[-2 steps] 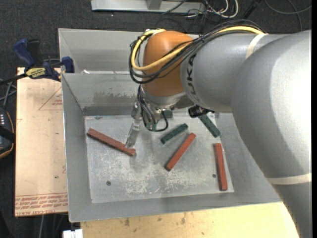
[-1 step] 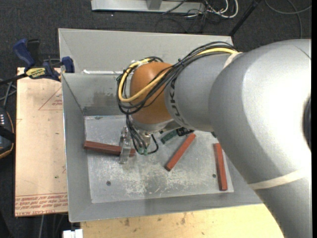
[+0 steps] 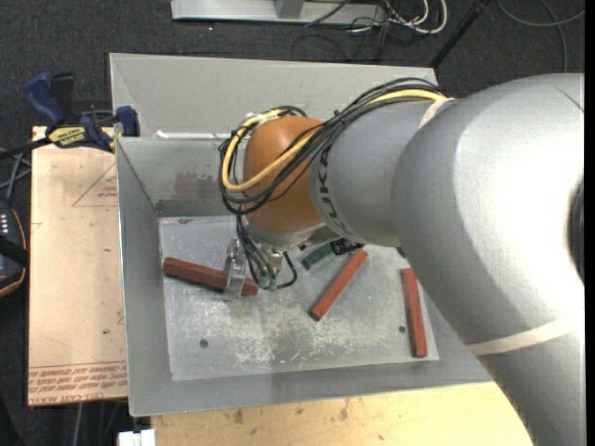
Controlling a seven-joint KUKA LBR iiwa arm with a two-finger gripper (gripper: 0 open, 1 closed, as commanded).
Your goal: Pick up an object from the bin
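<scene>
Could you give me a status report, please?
End effector low at right end of brown bar. Grip unconfirmed. Centre red stick, right red stick lie apart.

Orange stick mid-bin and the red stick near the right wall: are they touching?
Apart. The camera view shows bare bin floor between the orange stick and the red stick along their visible lengths.

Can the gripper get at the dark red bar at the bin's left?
Probably yes: the gripper is down at the right end of the dark red bar; nothing lies on it, and the middle stick and right stick lie apart.
</scene>
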